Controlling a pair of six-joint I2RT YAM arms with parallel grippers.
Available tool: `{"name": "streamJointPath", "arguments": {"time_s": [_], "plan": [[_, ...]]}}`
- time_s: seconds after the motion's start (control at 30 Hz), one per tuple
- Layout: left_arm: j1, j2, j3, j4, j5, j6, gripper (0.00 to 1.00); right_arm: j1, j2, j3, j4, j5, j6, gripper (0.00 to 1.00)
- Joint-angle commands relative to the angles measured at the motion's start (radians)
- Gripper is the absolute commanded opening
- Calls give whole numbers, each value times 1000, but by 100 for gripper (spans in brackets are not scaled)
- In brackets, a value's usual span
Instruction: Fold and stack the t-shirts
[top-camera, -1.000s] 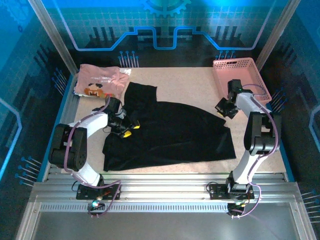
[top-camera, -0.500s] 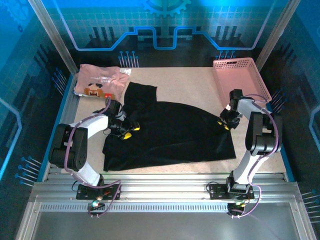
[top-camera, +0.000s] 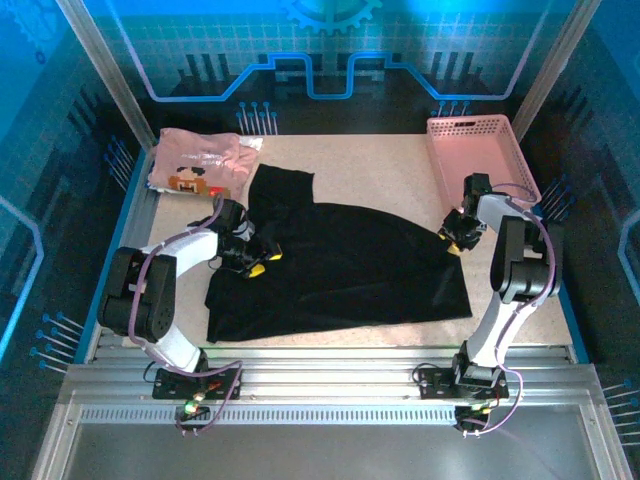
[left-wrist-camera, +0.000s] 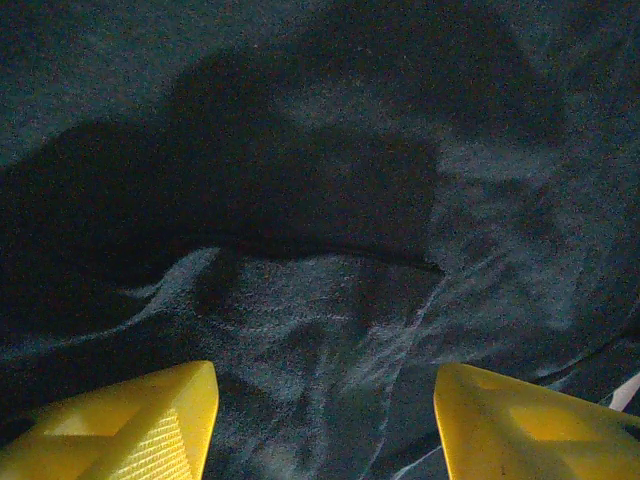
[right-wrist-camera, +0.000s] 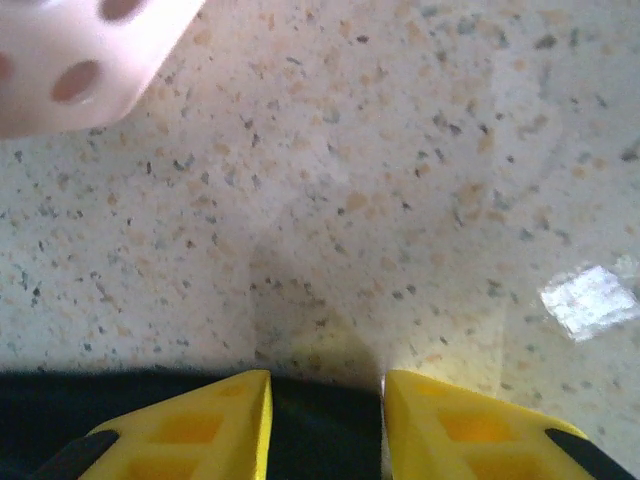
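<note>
Black t-shirt lies spread out, unfolded and a bit rumpled, across the middle of the surface, with both tools down at it. Left tool: yellow fingers wide apart with nothing between them, hovering low over wrinkled black cloth near the shirt's left side; released, no grip. Right tool: jaws partly apart, tips straddling the shirt's right edge where black cloth meets bare speckled surface. Cloth sits in the gap but the fingers do not look pressed on it, so I read it as not pinched yet. A corner of the pink mesh basket shows just beyond; it stands at the far right of the surface, near the right tool and apart from the shirt. Pink printed t-shirt sits at the far left corner and looks already folded into a compact rectangle, just beside the black shirt's far end; cannot tell whether they touch. Step in hand, as I judge it: start of folding the black shirt, tools lining up on opposite sides for a two-point grasp. Next move calls for both tools to close on the cloth, lift together and carry one part over the other without dragging the rest. Left tool sits inboard of the hem, so it may have to pinch up flat fabric or shift outward first.
</note>
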Motion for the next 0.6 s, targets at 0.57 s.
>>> {"name": "streamJointPath", "arguments": {"time_s": [0.57], "plan": [[-9, 65, 14, -10, -19, 17, 60, 40, 11, 203, 71, 37, -85, 0]]}}
